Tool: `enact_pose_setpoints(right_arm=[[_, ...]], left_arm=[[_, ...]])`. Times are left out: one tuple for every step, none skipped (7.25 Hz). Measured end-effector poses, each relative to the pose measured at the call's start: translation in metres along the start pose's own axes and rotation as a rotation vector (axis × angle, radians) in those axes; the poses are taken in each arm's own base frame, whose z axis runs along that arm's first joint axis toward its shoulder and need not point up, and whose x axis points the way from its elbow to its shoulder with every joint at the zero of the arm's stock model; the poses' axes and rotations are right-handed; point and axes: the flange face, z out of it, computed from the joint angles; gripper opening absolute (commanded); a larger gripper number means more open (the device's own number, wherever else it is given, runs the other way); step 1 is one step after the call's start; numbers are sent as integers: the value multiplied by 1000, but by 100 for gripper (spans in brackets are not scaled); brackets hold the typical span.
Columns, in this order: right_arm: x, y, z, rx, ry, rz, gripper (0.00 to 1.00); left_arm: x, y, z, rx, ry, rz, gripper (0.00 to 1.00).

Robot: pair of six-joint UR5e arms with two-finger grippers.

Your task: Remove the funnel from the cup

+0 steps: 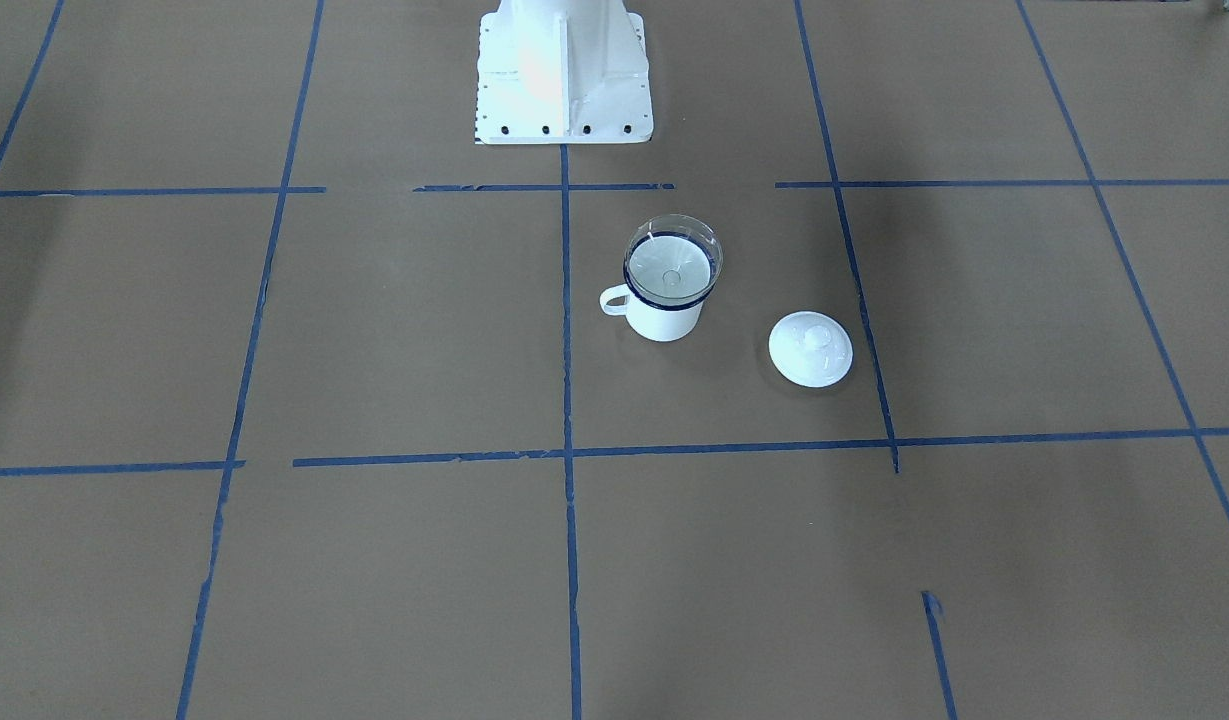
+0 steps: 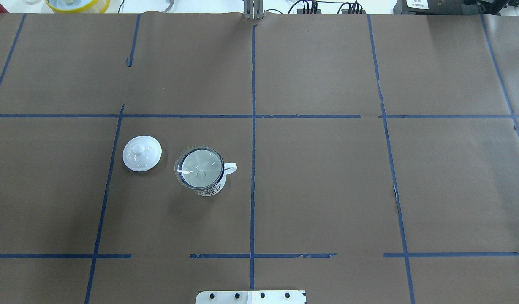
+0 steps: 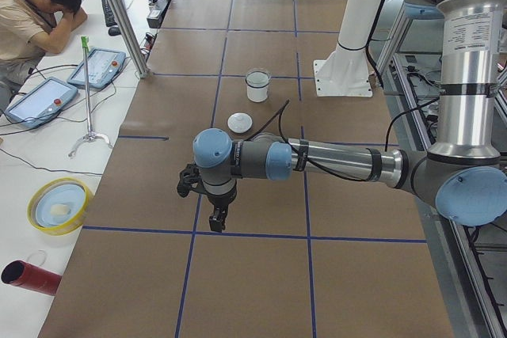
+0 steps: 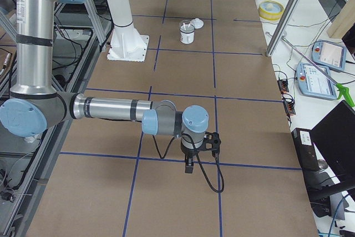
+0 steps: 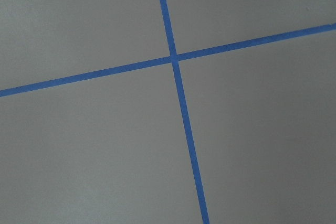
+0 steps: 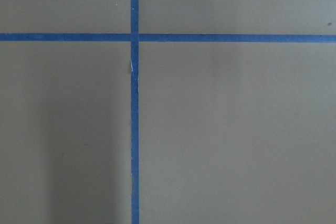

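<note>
Probably the funnel [image 1: 673,262] is light and slippery; pinch its rim. Cannot tell if left gripper [image 3: 219,218] or right gripper [image 4: 189,166] is open.

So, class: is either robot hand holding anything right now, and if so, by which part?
Nothing is held. The funnel sits in the cup, and the left hand and right hand hang far from both.

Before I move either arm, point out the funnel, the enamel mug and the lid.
clear funnel [image 2: 199,167], overhead exterior view, inside of the cone.
white enamel mug [image 1: 664,322], exterior front-facing view, side wall below the rim.
white lid [image 2: 142,153], overhead exterior view, top face by the knob.
</note>
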Motion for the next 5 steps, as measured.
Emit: enact_pose_setpoints(right_arm=[[0, 0, 0, 0, 0, 0, 100], [0, 0, 0, 0, 0, 0, 100], [0, 0, 0, 0, 0, 0, 100], [0, 0, 0, 0, 0, 0, 100], [0, 0, 0, 0, 0, 0, 100]], left_arm=[[0, -1, 0, 0, 0, 0, 100], [1, -2, -1, 2, 0, 2, 100], [4, -4, -4, 9, -1, 8, 100], [12, -8, -13, 26, -4, 25, 100], [27, -19, -28, 57, -11, 58, 100]])
